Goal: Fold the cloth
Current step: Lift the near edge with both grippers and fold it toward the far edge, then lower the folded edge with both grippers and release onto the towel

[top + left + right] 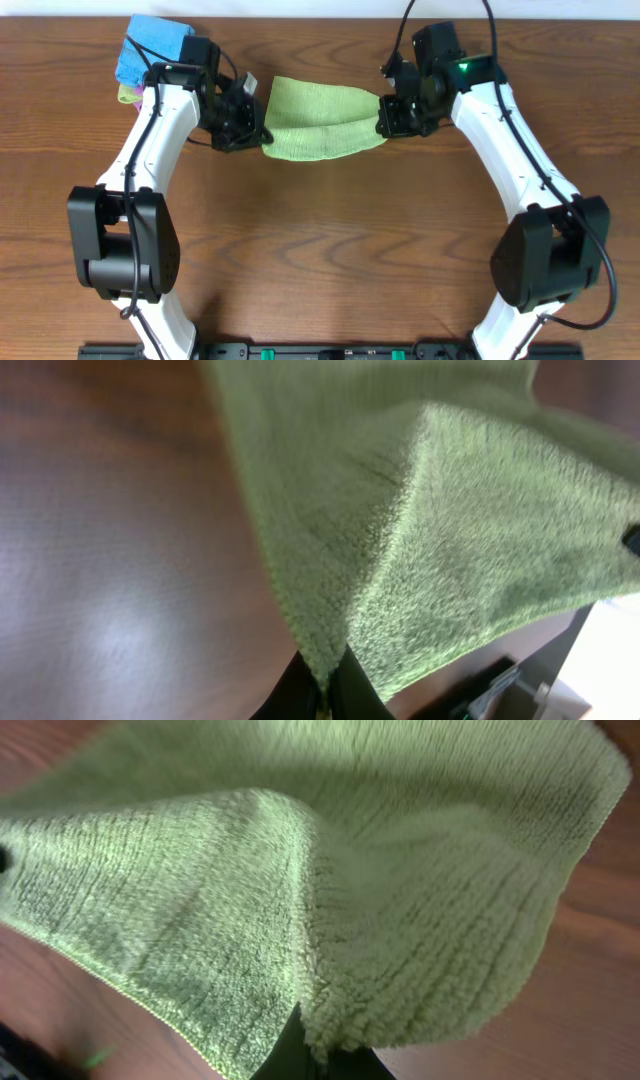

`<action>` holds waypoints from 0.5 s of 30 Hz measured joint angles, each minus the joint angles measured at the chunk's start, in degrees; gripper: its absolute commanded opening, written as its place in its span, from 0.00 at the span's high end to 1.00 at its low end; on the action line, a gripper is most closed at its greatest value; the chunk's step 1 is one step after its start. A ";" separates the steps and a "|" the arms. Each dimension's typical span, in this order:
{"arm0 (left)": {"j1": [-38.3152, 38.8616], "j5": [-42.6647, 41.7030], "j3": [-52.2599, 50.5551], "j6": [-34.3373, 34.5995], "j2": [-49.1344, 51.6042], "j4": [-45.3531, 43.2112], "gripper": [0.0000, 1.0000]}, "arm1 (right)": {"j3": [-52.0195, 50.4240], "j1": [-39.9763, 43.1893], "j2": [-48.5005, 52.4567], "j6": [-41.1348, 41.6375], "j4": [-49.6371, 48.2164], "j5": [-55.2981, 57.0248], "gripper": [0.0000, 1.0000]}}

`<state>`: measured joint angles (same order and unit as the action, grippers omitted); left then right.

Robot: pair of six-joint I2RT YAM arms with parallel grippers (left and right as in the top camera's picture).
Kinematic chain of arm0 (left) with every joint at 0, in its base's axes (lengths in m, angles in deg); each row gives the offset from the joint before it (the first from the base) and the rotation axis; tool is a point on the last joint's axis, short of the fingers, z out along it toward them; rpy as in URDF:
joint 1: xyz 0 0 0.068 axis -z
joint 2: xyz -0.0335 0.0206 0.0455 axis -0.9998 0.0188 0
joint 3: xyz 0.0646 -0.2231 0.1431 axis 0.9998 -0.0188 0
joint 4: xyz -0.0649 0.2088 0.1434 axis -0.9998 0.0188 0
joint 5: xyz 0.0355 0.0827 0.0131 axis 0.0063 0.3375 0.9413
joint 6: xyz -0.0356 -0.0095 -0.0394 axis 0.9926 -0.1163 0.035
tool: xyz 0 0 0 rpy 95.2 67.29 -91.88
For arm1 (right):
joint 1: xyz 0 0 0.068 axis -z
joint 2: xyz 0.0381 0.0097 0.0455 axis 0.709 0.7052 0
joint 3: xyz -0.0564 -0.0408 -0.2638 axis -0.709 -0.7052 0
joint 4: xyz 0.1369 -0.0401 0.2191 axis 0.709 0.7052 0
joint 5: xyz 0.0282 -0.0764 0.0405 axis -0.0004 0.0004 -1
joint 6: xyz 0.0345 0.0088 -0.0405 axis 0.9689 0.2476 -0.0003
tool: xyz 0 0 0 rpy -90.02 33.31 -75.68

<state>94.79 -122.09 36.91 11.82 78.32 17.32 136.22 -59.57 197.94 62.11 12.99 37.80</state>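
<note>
The lime-green cloth (pixel 320 118) hangs stretched between my two grippers at the far middle of the table, doubled over lengthwise with its near part sagging clear of the wood. My left gripper (pixel 258 132) is shut on the cloth's left end; in the left wrist view the cloth (pixel 440 510) is pinched between the dark fingers (pixel 325 695). My right gripper (pixel 384 118) is shut on the right end; in the right wrist view the cloth (pixel 330 870) fills the frame above the fingers (pixel 320 1055).
A folded bright blue cloth (pixel 150 48) lies at the far left corner on top of other cloths, with a green and purple edge (pixel 128 95) showing beneath it. Bare wooden table (pixel 320 240) spreads in front of the arms.
</note>
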 measured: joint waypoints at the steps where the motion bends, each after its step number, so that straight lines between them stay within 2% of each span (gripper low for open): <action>1: 0.00 0.52 -0.22 -0.98 0.00 0.37 0.94 | -1.95 -0.33 0.00 -0.11 -0.15 -0.04 0.98; 5: 0.00 1.22 -4.48 -2.91 0.00 -0.09 0.94 | -10.78 -1.53 0.00 -0.52 -3.08 -0.31 0.98; 15: 0.00 1.42 -16.85 -4.11 -0.02 -2.51 0.94 | -20.39 -3.45 -1.86 -0.92 -8.13 -0.42 0.98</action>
<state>94.79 -120.67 20.06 7.71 78.30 14.81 115.83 -63.02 196.08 61.19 4.86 37.38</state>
